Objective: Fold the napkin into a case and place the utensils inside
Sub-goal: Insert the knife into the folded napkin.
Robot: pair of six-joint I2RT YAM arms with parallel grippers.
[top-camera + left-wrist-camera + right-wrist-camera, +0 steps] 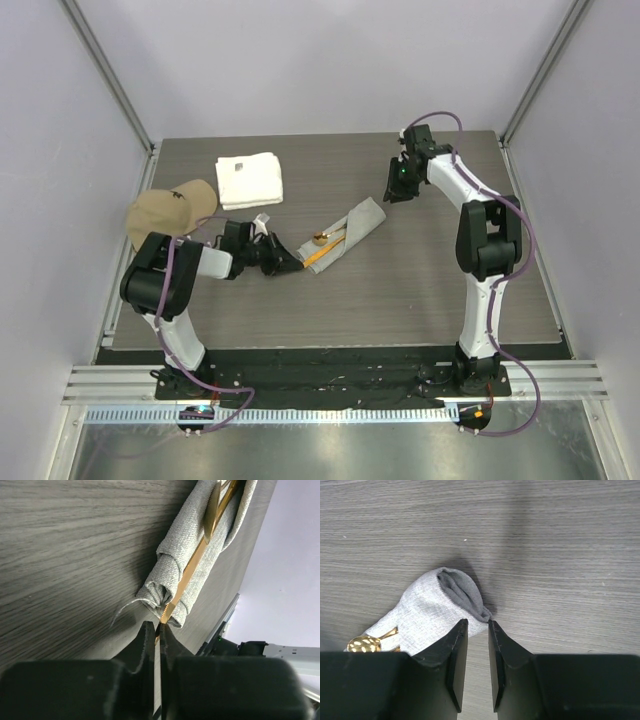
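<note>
The left gripper (156, 629) lies low over the table (420, 290) at the near-left end of the case (170, 555). Its jaws are drawn almost together. The toothed tip of the orange-yellow utensil (192, 564) runs into the thin slit between them, so the gripper appears to pinch that tip. From there the utensil runs up along the open fold of the case, with most of its length resting on the grey cloth. That end of the cloth is rolled loosely, and a single loose thread trails off it onto the wood.

The right gripper (478, 627) is at the opposite, far-right end of the case. Its jaws stand a narrow gap apart with only bare table showing between them, so it holds nothing. The rounded, tucked end of the case lies just beyond its fingertips, nearer one finger (457, 650) than the other. Whether that finger touches the cloth cannot be told.

A gold spoon (362, 644) lies on the case towards its middle, bowl up and beside the orange-yellow utensil.

The case itself lies slantwise near the middle of the table, between the two grippers. A folded white towel (248, 180) sits well beyond the case's left end, towards the back. A tan cap (170, 210) lies further left of the case, at the table's edge.
</note>
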